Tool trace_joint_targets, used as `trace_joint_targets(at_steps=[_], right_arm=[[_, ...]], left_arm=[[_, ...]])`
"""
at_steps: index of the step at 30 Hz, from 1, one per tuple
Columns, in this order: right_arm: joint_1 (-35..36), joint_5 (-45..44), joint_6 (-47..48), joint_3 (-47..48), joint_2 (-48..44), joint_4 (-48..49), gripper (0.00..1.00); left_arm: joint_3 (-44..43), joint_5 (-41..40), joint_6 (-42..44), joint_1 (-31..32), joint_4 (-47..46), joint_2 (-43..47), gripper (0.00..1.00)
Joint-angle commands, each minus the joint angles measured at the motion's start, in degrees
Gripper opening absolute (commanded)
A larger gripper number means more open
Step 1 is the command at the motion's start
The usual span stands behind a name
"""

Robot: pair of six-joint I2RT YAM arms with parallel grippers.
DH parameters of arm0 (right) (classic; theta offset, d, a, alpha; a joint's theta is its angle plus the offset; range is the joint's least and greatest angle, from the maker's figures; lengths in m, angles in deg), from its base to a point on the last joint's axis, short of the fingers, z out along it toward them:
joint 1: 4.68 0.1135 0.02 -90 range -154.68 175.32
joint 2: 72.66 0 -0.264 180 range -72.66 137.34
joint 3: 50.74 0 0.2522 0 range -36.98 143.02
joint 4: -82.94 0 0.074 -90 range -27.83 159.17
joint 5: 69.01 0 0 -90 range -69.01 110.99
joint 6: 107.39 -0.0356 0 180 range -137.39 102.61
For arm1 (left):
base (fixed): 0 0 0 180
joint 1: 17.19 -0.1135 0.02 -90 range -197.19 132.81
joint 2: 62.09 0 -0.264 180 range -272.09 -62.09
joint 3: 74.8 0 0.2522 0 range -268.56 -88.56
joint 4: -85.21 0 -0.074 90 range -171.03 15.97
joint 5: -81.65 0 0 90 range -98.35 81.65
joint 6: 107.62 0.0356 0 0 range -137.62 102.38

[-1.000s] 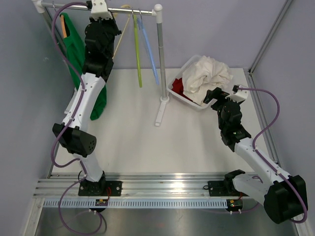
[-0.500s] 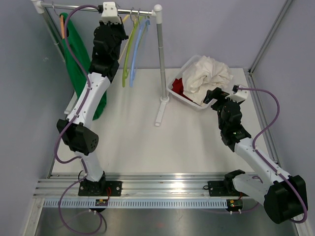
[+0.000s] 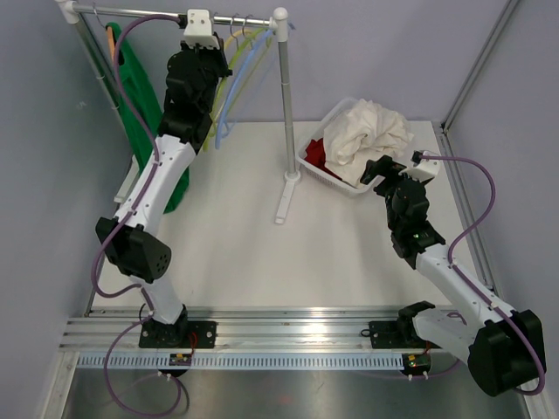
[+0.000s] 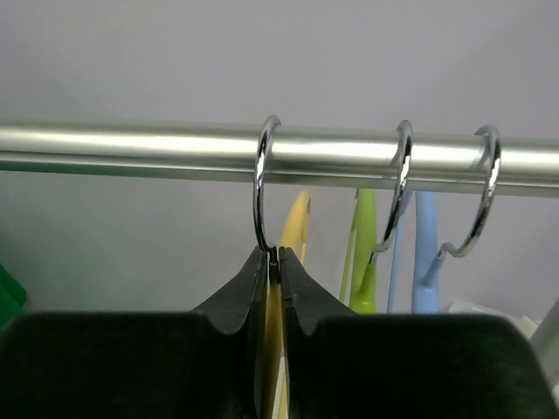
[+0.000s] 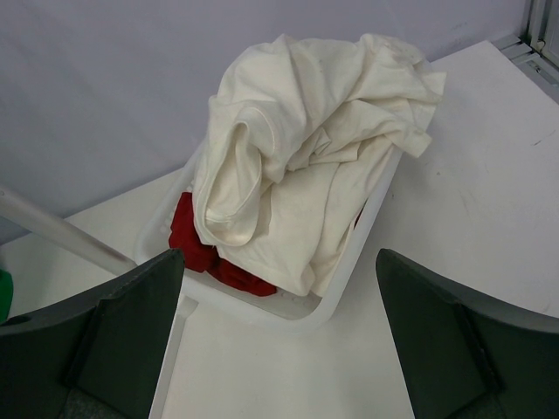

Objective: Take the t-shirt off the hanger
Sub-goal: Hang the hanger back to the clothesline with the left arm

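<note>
A green t-shirt (image 3: 140, 96) hangs on an orange hanger (image 3: 110, 39) at the left end of the metal rail (image 3: 131, 10); a green sliver shows in the left wrist view (image 4: 7, 292). My left gripper (image 4: 276, 257) is up at the rail (image 4: 175, 148), right of the shirt, shut on the neck of an empty yellow hanger (image 4: 297, 229) whose hook sits over the rail. In the top view it (image 3: 212, 35) is apart from the shirt. My right gripper (image 5: 279, 349) is open and empty, well above the table facing the basket.
Empty green (image 4: 365, 236) and blue (image 4: 425, 244) hangers hang right of the yellow one, bunched near the rack's upright post (image 3: 284, 96). A white basket (image 5: 376, 218) holds a white garment (image 5: 306, 131) and a red one (image 5: 188, 236).
My left gripper has moved right along the rail with the yellow hanger. The empty hangers have swung and bunched toward the post. The right arm has not moved.
</note>
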Motion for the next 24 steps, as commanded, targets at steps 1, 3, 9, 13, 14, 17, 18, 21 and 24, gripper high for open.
trace_joint_targets(at_steps=[1,3,9,13,14,17,18,21,24], right_arm=[[0.2,0.9,0.8,0.5,0.4,2.5,0.99],[0.2,1.0,0.8,0.6,0.3,2.5,0.99],[0.2,1.2,0.8,0.6,0.4,2.4,0.99],[0.2,1.3,0.9,0.7,0.4,2.4,0.99],[0.2,1.3,0.9,0.8,0.4,2.3,1.0],[0.2,1.4,0.9,0.9,0.3,2.0,1.0],[0.2,1.5,0.9,0.9,0.2,2.0,0.99],[0.2,1.3,0.8,0.8,0.3,2.1,0.99],[0.2,1.3,0.9,1.0,1.0,2.1,1.0]], left_arm=[[0.8,1.4,-0.1,0.2,-3.9,4.3,0.13],[1.3,2.3,-0.1,0.3,-3.7,4.6,0.15],[1.8,2.2,0.2,0.7,-3.8,5.5,0.33],[2.0,2.2,0.3,0.7,-3.5,6.2,0.44],[2.2,2.5,0.2,0.7,-3.3,6.9,0.5],[5.8,3.1,-0.2,0.7,-4.2,8.8,0.6],[7.0,3.1,-0.1,0.7,-4.7,10.4,0.65],[10.7,3.0,-0.1,0.7,-5.9,12.2,0.75],[13.7,2.9,-0.2,0.7,-7.1,14.8,0.85]])
